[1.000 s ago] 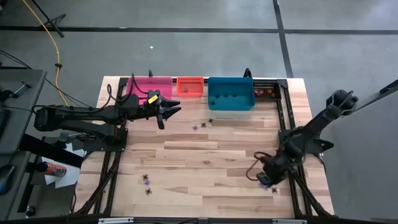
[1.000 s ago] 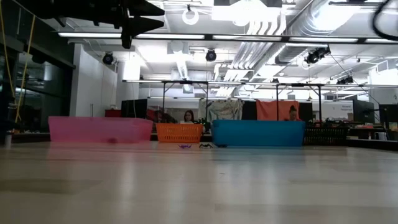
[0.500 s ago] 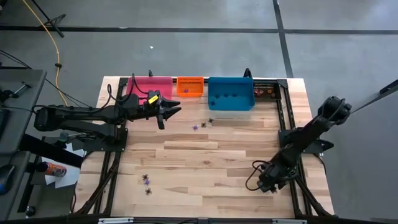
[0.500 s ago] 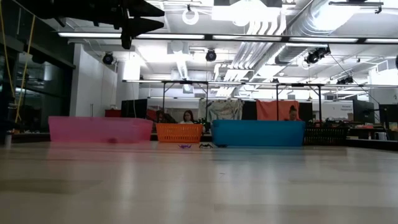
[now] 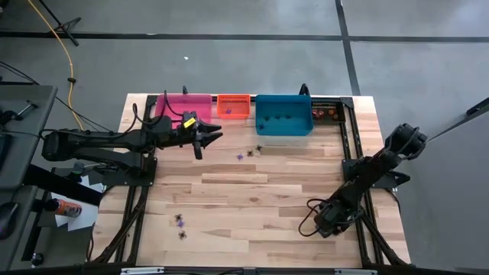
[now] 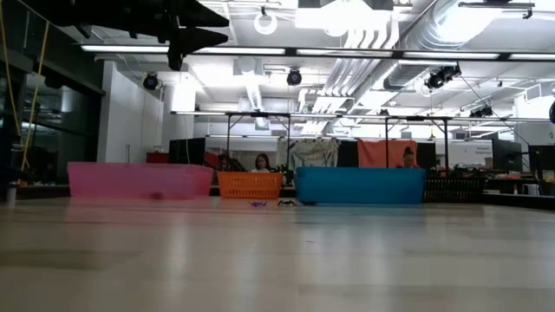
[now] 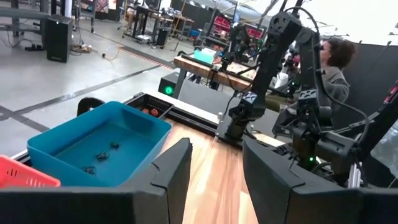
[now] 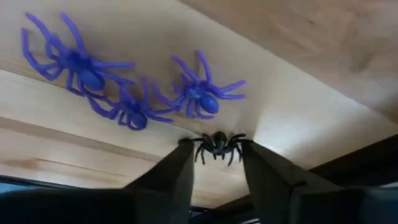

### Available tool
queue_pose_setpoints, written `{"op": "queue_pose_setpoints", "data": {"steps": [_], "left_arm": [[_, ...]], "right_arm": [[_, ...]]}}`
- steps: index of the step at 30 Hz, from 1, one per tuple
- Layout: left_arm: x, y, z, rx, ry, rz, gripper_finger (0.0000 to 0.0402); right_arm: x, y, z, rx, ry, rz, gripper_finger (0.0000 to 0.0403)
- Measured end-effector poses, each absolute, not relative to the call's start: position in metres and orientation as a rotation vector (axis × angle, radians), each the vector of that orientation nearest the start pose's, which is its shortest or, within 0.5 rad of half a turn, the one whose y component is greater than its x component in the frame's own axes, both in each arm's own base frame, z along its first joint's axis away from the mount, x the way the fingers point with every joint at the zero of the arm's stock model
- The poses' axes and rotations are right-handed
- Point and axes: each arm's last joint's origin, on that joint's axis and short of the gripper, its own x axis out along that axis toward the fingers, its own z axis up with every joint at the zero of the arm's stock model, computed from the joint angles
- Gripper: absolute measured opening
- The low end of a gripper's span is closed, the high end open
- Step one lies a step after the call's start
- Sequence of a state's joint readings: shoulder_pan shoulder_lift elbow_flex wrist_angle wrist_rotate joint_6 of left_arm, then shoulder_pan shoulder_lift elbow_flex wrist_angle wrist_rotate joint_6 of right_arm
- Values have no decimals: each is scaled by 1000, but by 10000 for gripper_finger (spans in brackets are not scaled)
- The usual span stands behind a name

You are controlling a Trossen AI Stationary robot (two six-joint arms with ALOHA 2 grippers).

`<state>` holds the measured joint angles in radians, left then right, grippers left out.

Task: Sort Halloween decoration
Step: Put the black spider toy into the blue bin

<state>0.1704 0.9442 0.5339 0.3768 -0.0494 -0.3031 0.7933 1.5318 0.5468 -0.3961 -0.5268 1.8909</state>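
Black plastic spider [image 8: 217, 144] sits on the table between the right gripper's [image 8: 216, 163] fingertips, jaws narrowed about it, not yet clamped. You'll find it light, springy and thin-legged, I judge: pinch the round body, not the legs. Three purple spiders [image 8: 134, 93] lie just beside it, so go straight down. You're near the table's [image 5: 252, 191] right front edge. Left gripper [image 7: 214, 168] hovers part open by the pink and orange bins.

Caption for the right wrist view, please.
Right gripper closing around a black spider, three purple spiders lying just beyond on the wooden table.
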Motion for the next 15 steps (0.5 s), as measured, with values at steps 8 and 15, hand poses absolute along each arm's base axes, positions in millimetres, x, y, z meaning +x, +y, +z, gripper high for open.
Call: {"op": "queue_pose_setpoints", "data": {"steps": [8, 15], "left_arm": [[207, 37, 271, -304, 4, 229, 130], [201, 40, 289, -253, -147, 230, 130]], "right_arm": [[137, 161, 108, 1031, 1908, -514, 11], [142, 164, 138, 880, 1856, -413, 3]]}}
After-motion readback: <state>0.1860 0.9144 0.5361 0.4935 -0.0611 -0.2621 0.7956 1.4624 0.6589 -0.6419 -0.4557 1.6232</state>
